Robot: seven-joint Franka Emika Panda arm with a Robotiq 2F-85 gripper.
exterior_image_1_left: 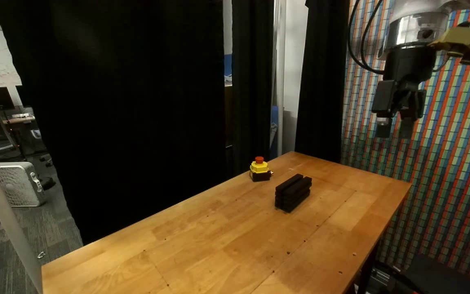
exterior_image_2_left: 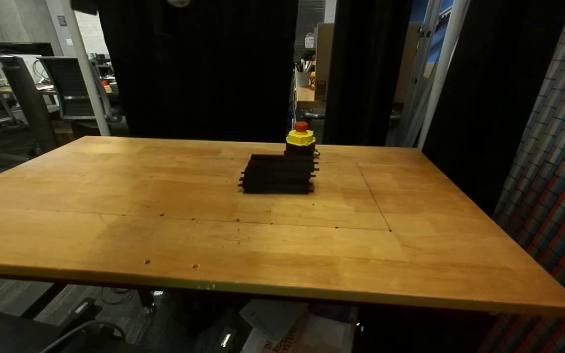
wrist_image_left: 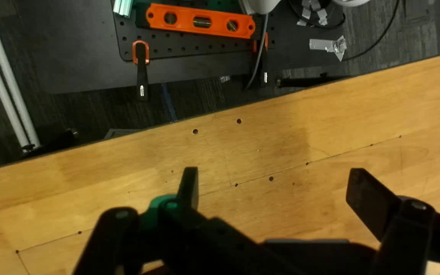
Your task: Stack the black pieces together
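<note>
The black pieces (exterior_image_1_left: 293, 193) sit on the wooden table as one compact layered block, with a narrow groove along its top. In an exterior view the stacked black pieces (exterior_image_2_left: 278, 174) show several layers, their thin ends jutting unevenly at both sides. High above the table hangs my gripper (exterior_image_1_left: 395, 130), well apart from the block. The wrist view shows the gripper (wrist_image_left: 272, 173) open, its fingers wide apart with only bare tabletop beneath. No black piece appears in the wrist view.
A yellow button box (exterior_image_1_left: 259, 167) with a red top stands close behind the block. The wooden table (exterior_image_2_left: 165, 240) ends at a straight edge; past it, in the wrist view, lies an orange level (wrist_image_left: 201, 21) on a black board. A black curtain (exterior_image_1_left: 137, 102) hangs behind the table.
</note>
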